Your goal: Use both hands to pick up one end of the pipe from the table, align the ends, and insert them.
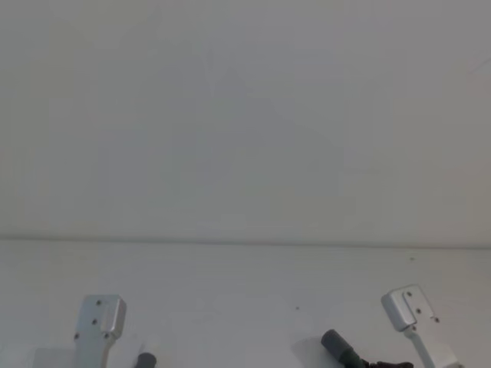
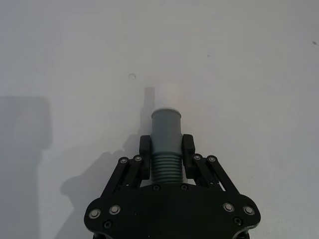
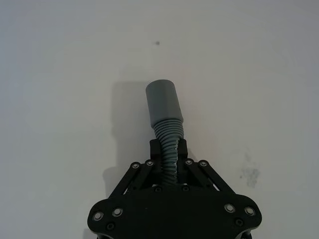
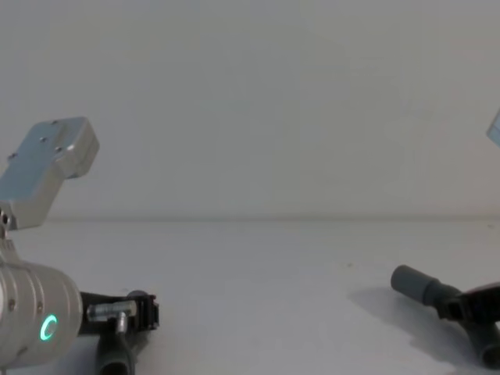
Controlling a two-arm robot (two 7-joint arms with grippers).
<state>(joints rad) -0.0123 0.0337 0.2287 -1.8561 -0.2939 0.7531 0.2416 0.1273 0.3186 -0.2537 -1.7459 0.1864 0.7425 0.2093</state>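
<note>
Over the table (image 2: 60, 50), the left gripper (image 2: 166, 144) clamps the white-tipped hose (image 2: 165, 167) behind its cuff (image 2: 166, 130). The right gripper (image 3: 169, 148) pinches the other hose (image 3: 163, 102) mid-ribs, seemingly lifted.

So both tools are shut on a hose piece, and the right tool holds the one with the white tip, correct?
No. The white-tipped hose piece is clamped in the left tool, as the left wrist view shows. The right tool is shut on the plain grey-cuffed hose piece.
</note>
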